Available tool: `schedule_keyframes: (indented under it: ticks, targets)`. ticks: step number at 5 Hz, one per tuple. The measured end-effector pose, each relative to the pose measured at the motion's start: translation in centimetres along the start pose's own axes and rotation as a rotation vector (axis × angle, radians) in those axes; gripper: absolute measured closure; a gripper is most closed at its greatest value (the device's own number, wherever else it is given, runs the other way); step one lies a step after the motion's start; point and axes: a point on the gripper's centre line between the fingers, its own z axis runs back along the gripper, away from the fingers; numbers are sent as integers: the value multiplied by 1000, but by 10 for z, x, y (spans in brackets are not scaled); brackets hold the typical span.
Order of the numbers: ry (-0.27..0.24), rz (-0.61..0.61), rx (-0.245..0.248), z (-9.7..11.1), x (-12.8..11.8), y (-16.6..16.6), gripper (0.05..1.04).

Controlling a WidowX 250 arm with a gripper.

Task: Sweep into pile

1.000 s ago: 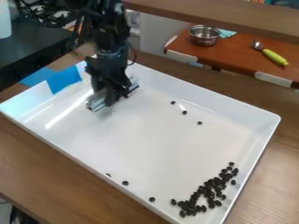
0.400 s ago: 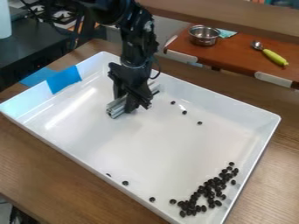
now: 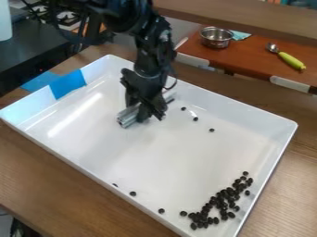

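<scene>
gripper (image 3: 148, 113) closed round bar (image 3: 127, 119), by tray's (image 3: 155, 152) far edge | beans (image 3: 213, 206) heaped along right edge, strays (image 3: 195, 119) by far and near edges | risk: bar riding high skips strays — overlong push scatters or jams heap against wall

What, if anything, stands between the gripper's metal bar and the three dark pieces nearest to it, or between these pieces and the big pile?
Nothing visible: only the bare floor of the tray lies between the metal bar in the gripper and the three pieces, and between these and the pile.
</scene>
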Motion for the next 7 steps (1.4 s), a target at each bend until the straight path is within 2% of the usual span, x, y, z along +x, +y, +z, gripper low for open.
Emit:
schedule_keyframes:
  ticks: [2,5,7]
  targets:
    - [-21,-79,-50,13,0,-42,697]
    - [-67,-231,-46,19,7,-74,697]
    - [-138,-376,-58,26,-1,-89,697]
